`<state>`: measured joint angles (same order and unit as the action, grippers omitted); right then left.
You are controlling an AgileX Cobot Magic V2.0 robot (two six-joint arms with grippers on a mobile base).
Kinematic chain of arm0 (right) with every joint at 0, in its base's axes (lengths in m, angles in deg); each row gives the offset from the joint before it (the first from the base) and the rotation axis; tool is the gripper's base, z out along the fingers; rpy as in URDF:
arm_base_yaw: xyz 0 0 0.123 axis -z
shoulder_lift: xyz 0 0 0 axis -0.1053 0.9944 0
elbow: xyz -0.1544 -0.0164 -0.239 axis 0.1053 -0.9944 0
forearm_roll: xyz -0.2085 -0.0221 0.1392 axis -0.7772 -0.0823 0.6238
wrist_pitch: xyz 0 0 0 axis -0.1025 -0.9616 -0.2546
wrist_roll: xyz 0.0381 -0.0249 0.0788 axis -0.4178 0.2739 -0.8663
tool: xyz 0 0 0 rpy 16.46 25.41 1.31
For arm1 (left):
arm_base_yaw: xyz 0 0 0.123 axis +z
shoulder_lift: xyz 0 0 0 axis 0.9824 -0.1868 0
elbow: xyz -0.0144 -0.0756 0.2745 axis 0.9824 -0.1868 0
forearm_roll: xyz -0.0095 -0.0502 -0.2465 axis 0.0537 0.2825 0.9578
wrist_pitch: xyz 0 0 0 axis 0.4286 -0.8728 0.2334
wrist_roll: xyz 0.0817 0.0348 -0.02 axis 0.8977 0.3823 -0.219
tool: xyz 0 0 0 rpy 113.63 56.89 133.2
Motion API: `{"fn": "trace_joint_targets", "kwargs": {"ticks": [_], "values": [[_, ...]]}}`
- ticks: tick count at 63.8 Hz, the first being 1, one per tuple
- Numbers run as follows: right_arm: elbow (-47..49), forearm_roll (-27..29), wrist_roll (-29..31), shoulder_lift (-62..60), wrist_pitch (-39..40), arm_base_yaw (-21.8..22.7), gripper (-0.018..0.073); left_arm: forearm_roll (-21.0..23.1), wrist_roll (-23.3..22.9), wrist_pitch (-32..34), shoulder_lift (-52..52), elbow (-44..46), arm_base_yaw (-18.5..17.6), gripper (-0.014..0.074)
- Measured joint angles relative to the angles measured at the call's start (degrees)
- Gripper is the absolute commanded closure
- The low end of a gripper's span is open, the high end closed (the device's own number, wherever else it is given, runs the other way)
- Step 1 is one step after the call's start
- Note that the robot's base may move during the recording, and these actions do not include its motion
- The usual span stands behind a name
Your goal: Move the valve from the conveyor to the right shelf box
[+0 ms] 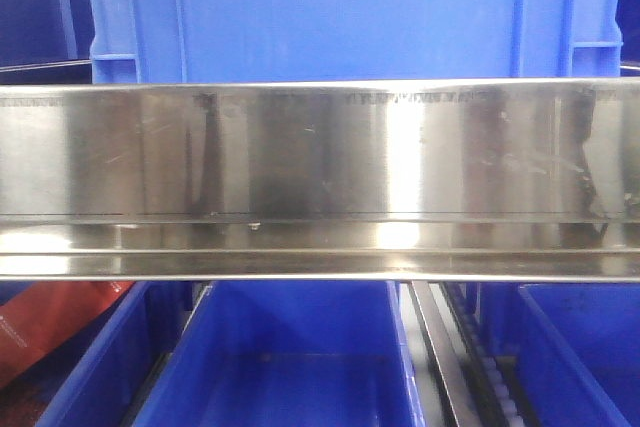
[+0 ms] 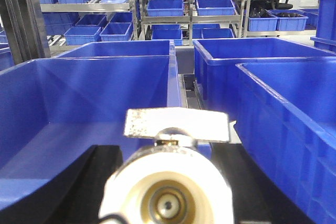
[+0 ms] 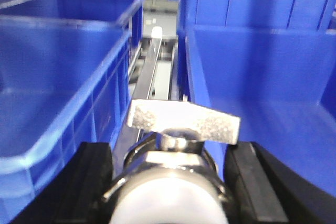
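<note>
Your right pincer (image 3: 170,170) grips the valve (image 3: 169,190) at bottom centre, long axis toward the lens, the blue box (image 3: 262,93) open to its upper right; your left pincer (image 2: 168,179) likewise clamps a second valve (image 2: 167,195).

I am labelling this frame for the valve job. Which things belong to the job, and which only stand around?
Belong to the job:
left gripper, shut on a valve
right gripper, shut on a second valve
blue box by the right gripper, perhaps the target

Only around:
steel shelf rail
far racks of blue bins
red object at lower left of the front view
</note>
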<state>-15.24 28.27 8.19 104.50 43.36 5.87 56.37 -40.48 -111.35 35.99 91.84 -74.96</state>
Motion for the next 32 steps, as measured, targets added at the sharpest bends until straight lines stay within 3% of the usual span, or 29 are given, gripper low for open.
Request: {"fn": "trace_joint_targets", "kwargs": {"ticks": [32], "values": [[0.1,0.0,0.0,0.6,1.5,0.0,0.0713,0.0,0.0,3.3,0.0,0.0,0.0,0.0708]]}}
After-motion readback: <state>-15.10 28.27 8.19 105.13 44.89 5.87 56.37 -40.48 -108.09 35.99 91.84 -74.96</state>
